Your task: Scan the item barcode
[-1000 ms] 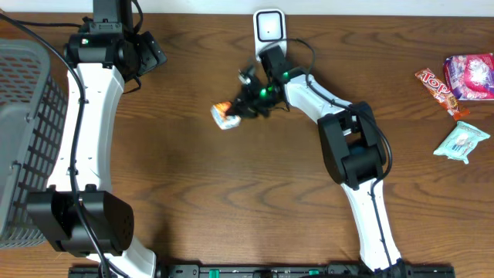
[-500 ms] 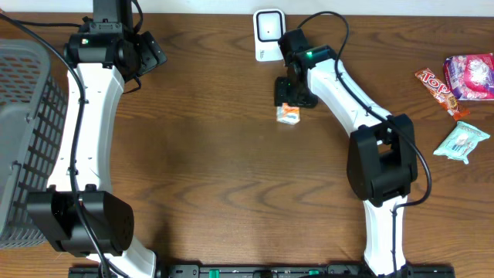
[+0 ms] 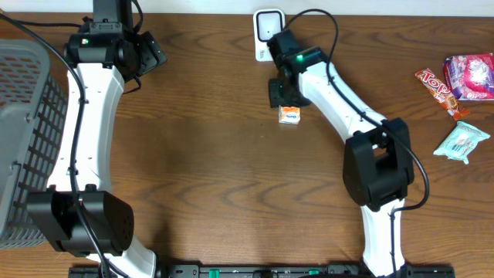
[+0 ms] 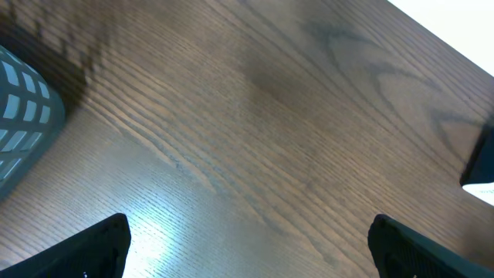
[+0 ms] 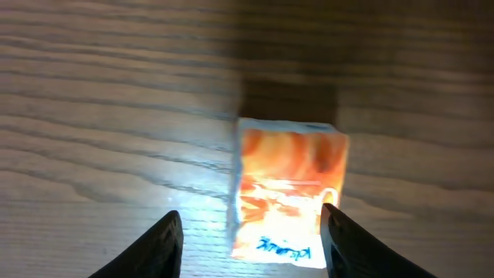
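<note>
The item, a small orange carton, lies on the wooden table just below the white barcode scanner. In the right wrist view the carton rests flat with blue lettering at its near end. My right gripper hovers over it, open. Its fingers straddle the carton, the left finger well clear of it and the right finger close to its edge. My left gripper is at the far left back, wide open over bare wood.
A grey mesh basket stands along the left edge, and its corner shows in the left wrist view. Snack packets lie at the far right: a red-and-pink pair and a pale green pack.
My right gripper carried the carton from the left to below the scanner, opened and let it go onto the table. The left arm has not moved.
</note>
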